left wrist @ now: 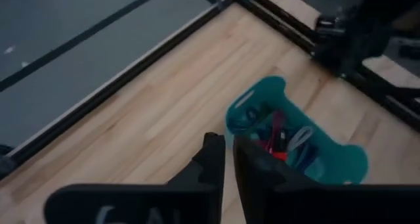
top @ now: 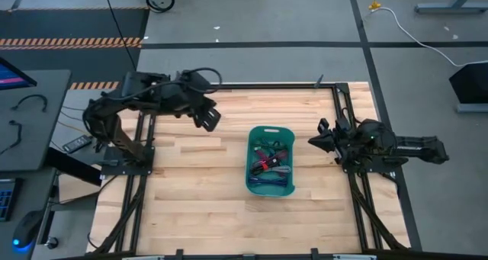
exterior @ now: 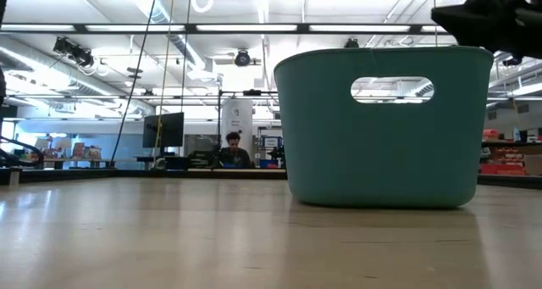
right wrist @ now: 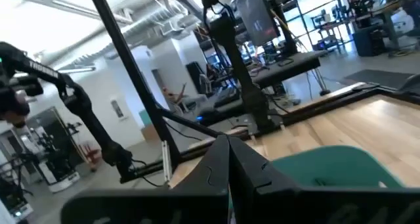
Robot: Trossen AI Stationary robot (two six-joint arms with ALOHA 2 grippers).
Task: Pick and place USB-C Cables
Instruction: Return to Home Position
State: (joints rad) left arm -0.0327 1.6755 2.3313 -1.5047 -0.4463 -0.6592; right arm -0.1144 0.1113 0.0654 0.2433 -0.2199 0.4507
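Note:
A teal basket [top: 271,160] stands on the wooden table, a little right of its middle, and holds several coiled USB-C cables [top: 270,164] in red, blue and grey. The left wrist view shows the same cables [left wrist: 281,140] inside the basket [left wrist: 341,159]. In the low view the basket [exterior: 385,128] hides them. My left gripper [top: 211,117] hovers above the table, left of and beyond the basket, shut and holding nothing [left wrist: 229,145]. My right gripper [top: 313,141] hangs just right of the basket's far end, shut and holding nothing [right wrist: 228,145].
Bare wood [top: 198,184] lies left of and in front of the basket. A black metal frame [top: 335,100] runs along the table's far and right edges. A person [exterior: 233,149] sits far off in the room behind the table.

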